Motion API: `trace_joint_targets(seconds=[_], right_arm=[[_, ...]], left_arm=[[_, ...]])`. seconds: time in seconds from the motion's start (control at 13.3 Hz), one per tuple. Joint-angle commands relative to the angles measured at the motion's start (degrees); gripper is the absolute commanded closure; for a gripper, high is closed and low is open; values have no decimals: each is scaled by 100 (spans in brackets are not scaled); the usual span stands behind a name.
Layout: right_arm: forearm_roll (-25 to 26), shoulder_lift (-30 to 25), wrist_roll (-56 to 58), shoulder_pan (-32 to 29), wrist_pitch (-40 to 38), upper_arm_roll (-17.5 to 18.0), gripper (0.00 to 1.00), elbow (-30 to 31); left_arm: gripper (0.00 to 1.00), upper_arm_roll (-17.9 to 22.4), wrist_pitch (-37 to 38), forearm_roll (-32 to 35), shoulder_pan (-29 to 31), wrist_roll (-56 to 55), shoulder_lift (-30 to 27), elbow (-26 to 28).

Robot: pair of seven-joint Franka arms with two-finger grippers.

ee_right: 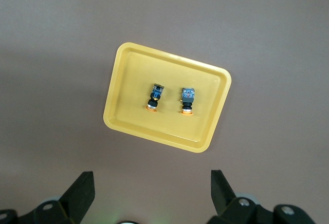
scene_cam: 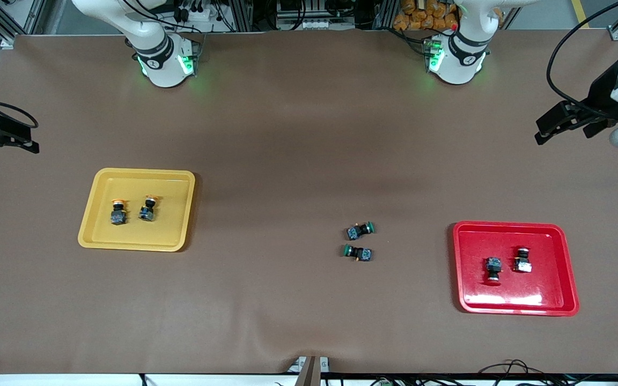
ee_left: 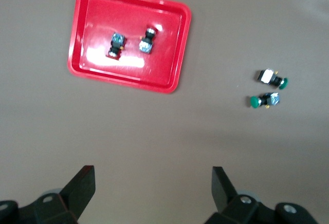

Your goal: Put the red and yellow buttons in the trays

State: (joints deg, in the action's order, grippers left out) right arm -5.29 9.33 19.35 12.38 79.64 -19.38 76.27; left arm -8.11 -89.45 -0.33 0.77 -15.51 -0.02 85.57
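Note:
The yellow tray point(scene_cam: 172, 228) holds two yellow-capped buttons point(scene_cam: 118, 212) point(scene_cam: 148, 209). The red tray point(scene_cam: 553, 249) holds two red-capped buttons point(scene_cam: 493, 268) point(scene_cam: 522, 261). My left gripper point(scene_cam: 561, 132) is open and empty, raised over the table at the left arm's end. Its wrist view shows the red tray point(ee_left: 92, 34) and both red buttons point(ee_left: 116, 45) point(ee_left: 147, 40) beneath the open gripper point(ee_left: 153, 183). My right gripper point(scene_cam: 13, 154) is open and empty, raised over the right arm's end. Its wrist view shows the yellow tray point(ee_right: 133, 70), its buttons point(ee_right: 154, 97) point(ee_right: 187, 99), and the open gripper point(ee_right: 152, 185).
Two green-capped buttons point(scene_cam: 360, 230) point(scene_cam: 357, 253) lie on their sides on the brown mat between the trays, closer to the red one. They also show in the left wrist view point(ee_left: 271, 78) point(ee_left: 264, 100).

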Motion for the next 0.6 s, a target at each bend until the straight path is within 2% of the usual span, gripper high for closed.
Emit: trace_joint_targets(seconds=[0.0, 0.23, 0.38, 0.53], right_arm=[[133, -159, -28, 89, 60, -48, 0, 134], [125, -168, -28, 37, 69, -40, 0, 125], [72, -151, -36, -234, 113, 117, 0, 117], [107, -168, -45, -839, 130, 818, 0, 125]], left_arm=[[0, -15, -28, -20, 28, 66, 116, -216], [0, -6, -99, -37, 37, 14, 107, -216], [0, -6, -99, -46, 28, -13, 99, -216], [0, -15, -99, -55, 28, -13, 107, -216]])
